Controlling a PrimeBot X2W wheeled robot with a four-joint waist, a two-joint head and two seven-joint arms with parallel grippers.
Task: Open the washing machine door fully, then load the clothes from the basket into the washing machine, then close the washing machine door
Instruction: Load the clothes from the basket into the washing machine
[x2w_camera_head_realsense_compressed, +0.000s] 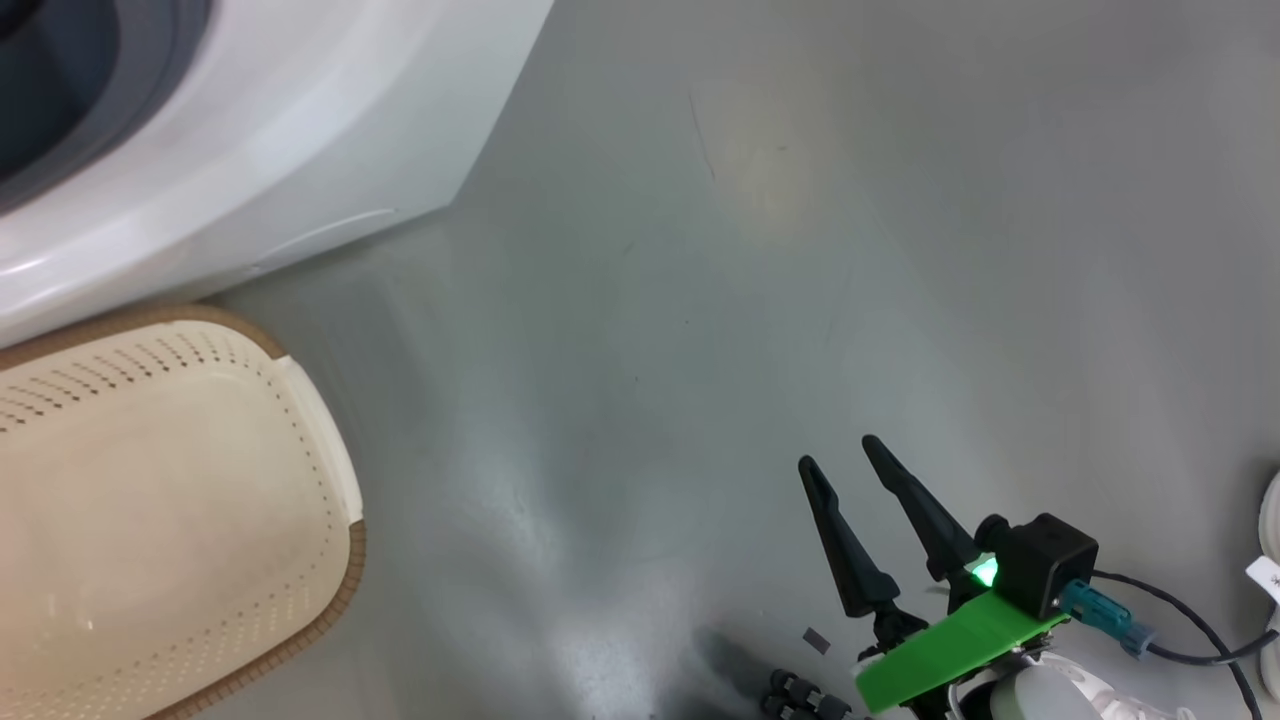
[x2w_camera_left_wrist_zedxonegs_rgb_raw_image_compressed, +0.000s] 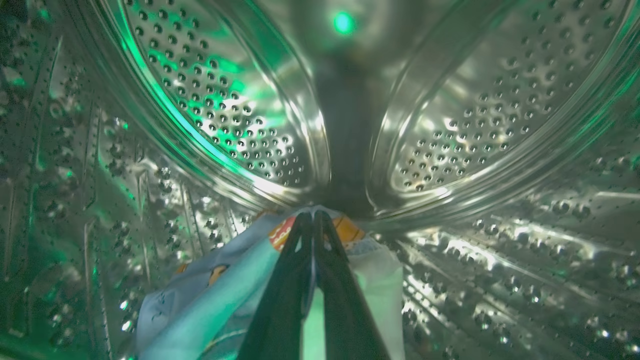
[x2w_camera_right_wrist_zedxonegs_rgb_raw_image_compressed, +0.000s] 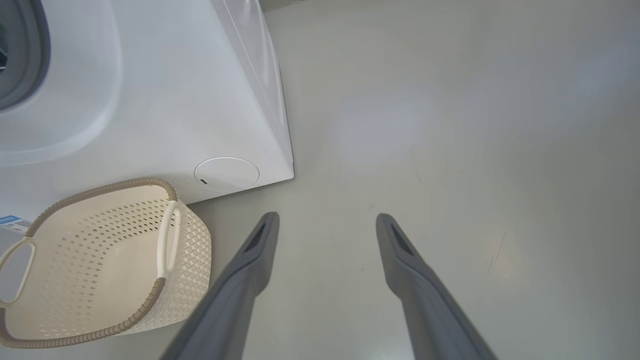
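In the left wrist view my left gripper (x2w_camera_left_wrist_zedxonegs_rgb_raw_image_compressed: 312, 215) is deep inside the washing machine's perforated steel drum (x2w_camera_left_wrist_zedxonegs_rgb_raw_image_compressed: 225, 115). Its fingers are pressed together on the clothes (x2w_camera_left_wrist_zedxonegs_rgb_raw_image_compressed: 225, 295), light blue fabric with orange print and some white, which drapes down from the tips on both sides. The cream basket (x2w_camera_head_realsense_compressed: 300, 400) with its brown rim stands on the floor against the washing machine (x2w_camera_head_realsense_compressed: 330, 130) and holds nothing; it also appears in the right wrist view as the basket (x2w_camera_right_wrist_zedxonegs_rgb_raw_image_compressed: 190, 240). My right gripper (x2w_camera_head_realsense_compressed: 840, 452) hovers open over bare floor, right of the basket. The washing machine door is out of view.
The grey floor (x2w_camera_head_realsense_compressed: 800, 250) stretches to the right of the machine's corner (x2w_camera_right_wrist_zedxonegs_rgb_raw_image_compressed: 292, 175). A round white cover (x2w_camera_right_wrist_zedxonegs_rgb_raw_image_compressed: 226, 173) sits low on the machine's front, and a blue label (x2w_camera_right_wrist_zedxonegs_rgb_raw_image_compressed: 12, 223) shows beside the basket. A dark cable (x2w_camera_head_realsense_compressed: 1190, 620) trails by my right wrist.
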